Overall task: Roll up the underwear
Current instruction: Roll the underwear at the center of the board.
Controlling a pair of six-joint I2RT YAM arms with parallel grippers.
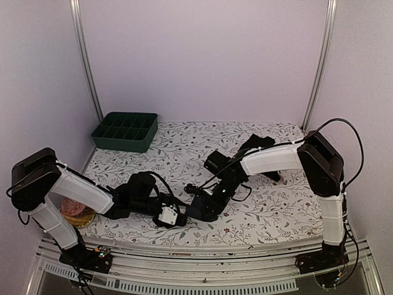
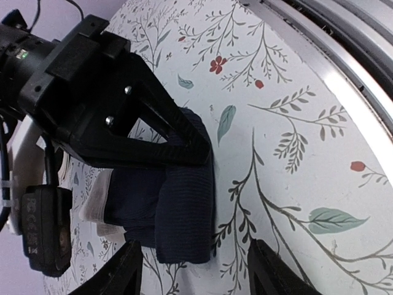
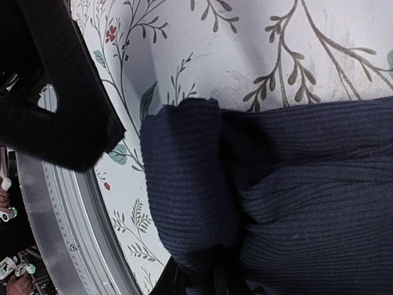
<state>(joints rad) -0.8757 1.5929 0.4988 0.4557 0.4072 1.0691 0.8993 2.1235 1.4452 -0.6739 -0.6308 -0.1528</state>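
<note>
At the near edge of the flowered table (image 1: 276, 209), the dark underwear (image 2: 184, 209) lies partly rolled, one end curled over, the right gripper (image 3: 199, 281) clamped on its fabric and the left gripper (image 2: 196, 275) poised open just beside it, the roll apparently unfinished.

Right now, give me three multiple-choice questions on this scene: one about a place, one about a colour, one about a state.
1. Where does the green tray stand?
A) back left
B) front right
C) under the right arm

2. What colour is the underwear?
A) white
B) dark navy
C) red

3. How is the left pincer?
A) open
B) shut on the underwear
C) out of view

Answers:
1 A, it sits far back on the left.
2 B, both wrist views show dark blue ribbed cloth.
3 A, its fingertips stand wide apart.
</note>
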